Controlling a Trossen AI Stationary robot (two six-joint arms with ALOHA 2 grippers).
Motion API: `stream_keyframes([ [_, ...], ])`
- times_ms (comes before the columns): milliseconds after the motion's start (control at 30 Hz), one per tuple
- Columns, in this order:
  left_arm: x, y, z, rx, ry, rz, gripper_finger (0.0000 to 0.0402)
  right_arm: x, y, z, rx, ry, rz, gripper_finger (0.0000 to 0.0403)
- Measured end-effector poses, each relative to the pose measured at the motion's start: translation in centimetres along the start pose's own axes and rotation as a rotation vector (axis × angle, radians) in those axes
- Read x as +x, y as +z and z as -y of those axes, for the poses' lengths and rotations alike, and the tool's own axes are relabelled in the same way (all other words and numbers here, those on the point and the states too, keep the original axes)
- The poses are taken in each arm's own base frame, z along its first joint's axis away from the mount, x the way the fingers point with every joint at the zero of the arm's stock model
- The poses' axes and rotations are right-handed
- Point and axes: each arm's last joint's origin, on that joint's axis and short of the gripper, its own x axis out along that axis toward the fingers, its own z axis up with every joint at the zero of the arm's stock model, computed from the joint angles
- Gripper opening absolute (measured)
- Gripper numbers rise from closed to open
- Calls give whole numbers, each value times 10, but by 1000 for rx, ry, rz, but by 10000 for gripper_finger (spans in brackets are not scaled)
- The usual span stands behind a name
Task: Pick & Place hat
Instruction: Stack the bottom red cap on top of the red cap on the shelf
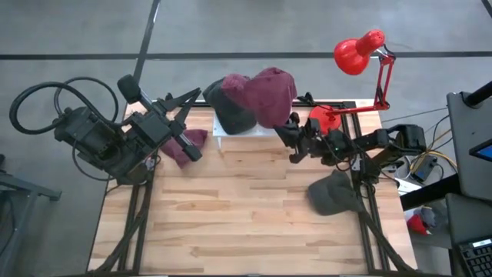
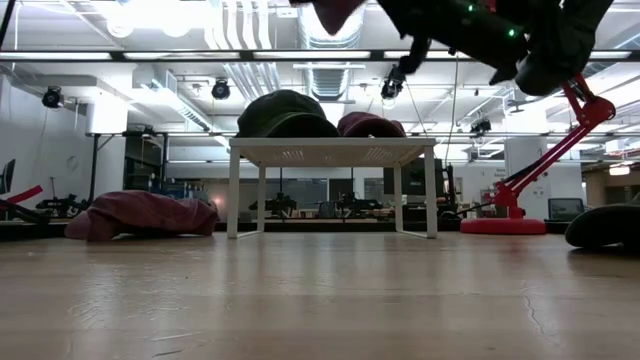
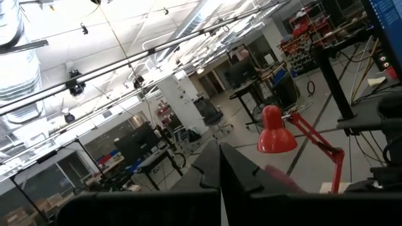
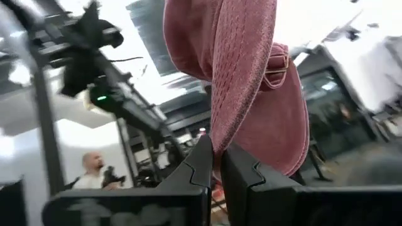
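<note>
While no writing is legible, the right claw [image 4: 217, 164] pinches a maroon hat [image 1: 269, 94] aloft at the counter's [image 1: 254, 215] one o'clock; the left claw [image 1: 194, 95], pressed together, holds nothing.

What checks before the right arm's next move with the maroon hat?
1. Right tool shut on maroon hat: ok.
2. Hat lifted off the table: ok, it hangs above the stand.
3. White stand top free: not ok, dark hat and another maroon one sit there.
4. Left tool shut, empty, raised at the left edge: ok.
5. Red lamp clear of the arm: cannot tell.
</note>
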Motion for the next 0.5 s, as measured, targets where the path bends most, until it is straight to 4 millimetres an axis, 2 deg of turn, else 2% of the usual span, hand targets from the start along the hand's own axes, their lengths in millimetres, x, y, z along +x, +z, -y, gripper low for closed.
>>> stream_keyframes([
  [300,0,0,0,1,0,0,0,-12,0,18,138,-185,51,11],
  [500,0,0,0,1,0,0,0,-13,1,20,248,-240,96,11],
])
